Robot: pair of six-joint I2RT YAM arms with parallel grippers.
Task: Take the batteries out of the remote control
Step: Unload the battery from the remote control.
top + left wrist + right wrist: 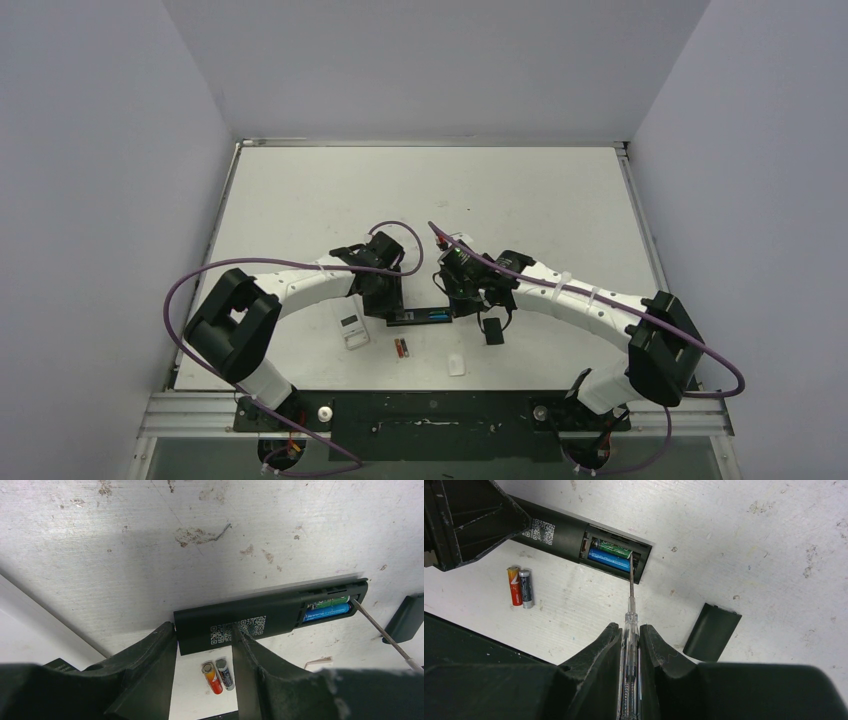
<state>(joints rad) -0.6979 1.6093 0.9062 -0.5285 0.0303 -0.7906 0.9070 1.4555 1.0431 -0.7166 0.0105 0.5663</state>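
With the right gripper [629, 628] clamped on the screwdriver [631, 602] and the spread left gripper [202, 626] bracing the remote [260, 620], lever gently under the green battery seated at its right end, avoiding slips.

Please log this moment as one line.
left pincer: at end of black remote, grip unclear | right pincer: shut on screwdriver, tip at green battery | blue battery beside it | two batteries out

The left hand [202, 630], fingers [250, 652] spread, rests on the remote [280, 615]; screwdriver [385, 630] beside its batteries [327, 611].
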